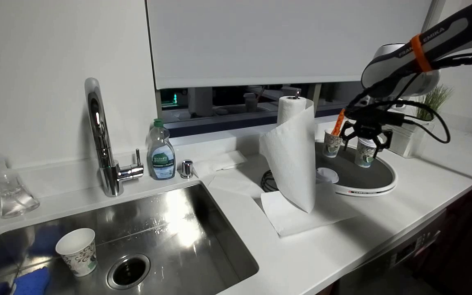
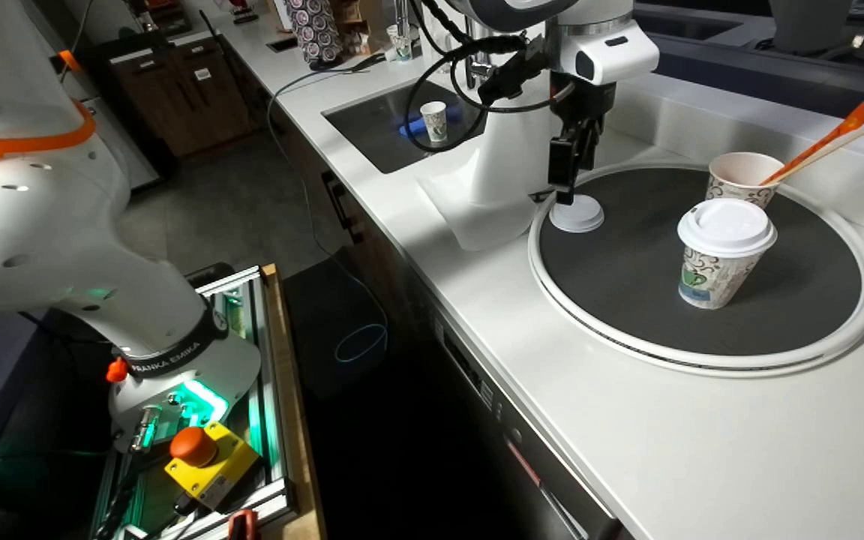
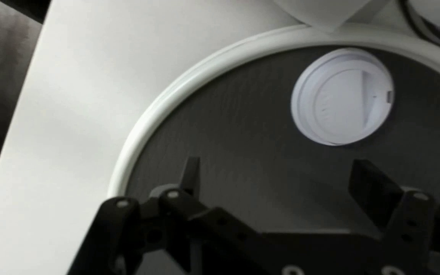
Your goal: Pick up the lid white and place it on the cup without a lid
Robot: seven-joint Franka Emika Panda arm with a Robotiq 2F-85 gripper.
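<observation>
Coffee-cup lid [image 3: 342,101], white, lies on the dark face of a round tray [image 2: 627,277], just inside the rim. Above the tray hangs the gripper [image 3: 277,166], fingers spread wide and gripping nothing, the lid beyond their tips in the wrist view. Farther across stand a lidded paper cup [image 2: 713,274] and a lidless paper cup [image 2: 733,191] holding an orange stick [image 2: 822,142].

Place: kitchen | steel sink [image 1: 195,254], chrome faucet [image 1: 101,143], dish soap [image 1: 162,159], paper towels [image 1: 295,151] | possibly a dishwasher [image 1: 416,246], dimly lit
</observation>
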